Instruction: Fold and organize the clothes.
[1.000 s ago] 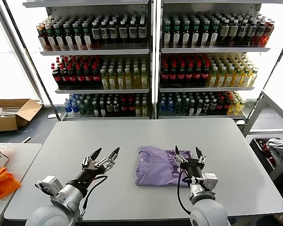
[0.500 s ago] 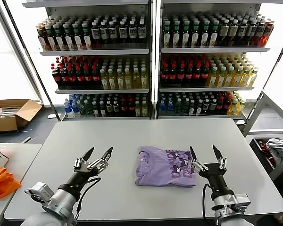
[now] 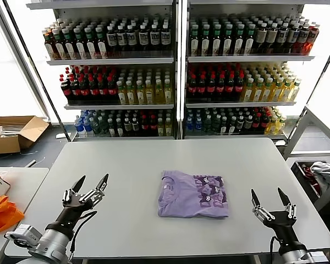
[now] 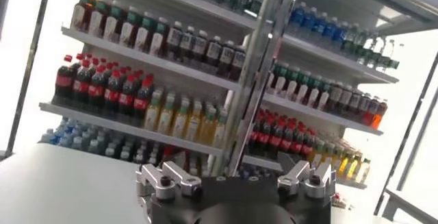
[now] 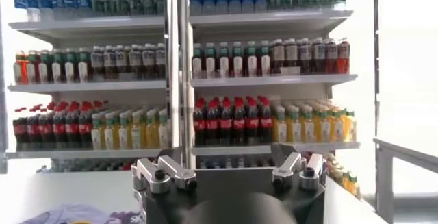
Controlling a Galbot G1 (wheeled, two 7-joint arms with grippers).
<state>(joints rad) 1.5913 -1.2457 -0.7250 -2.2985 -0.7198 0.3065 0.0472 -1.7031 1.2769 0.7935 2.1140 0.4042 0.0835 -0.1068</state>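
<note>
The lavender T-shirt [image 3: 192, 193] lies folded into a compact rectangle at the middle of the grey table [image 3: 137, 159], its dark purple-and-white print facing up. A corner of it shows in the right wrist view [image 5: 75, 214]. My left gripper [image 3: 90, 187] is open and empty near the table's front left, well clear of the shirt. My right gripper [image 3: 270, 199] is open and empty near the front right, to the right of the shirt. Both point level and forward toward the shelves.
Shelves of bottled drinks [image 3: 176, 71] stand behind the table. A bright orange fabric [image 3: 3, 213] lies on a side table at the left. A cardboard box [image 3: 14, 132] sits on the floor at the far left. A bin with white-grey cloth [image 3: 322, 176] stands at the right.
Both grippers have pulled back from the shirt toward the table's front corners, the left going left and the right going right. The folded shirt has stayed in place.
</note>
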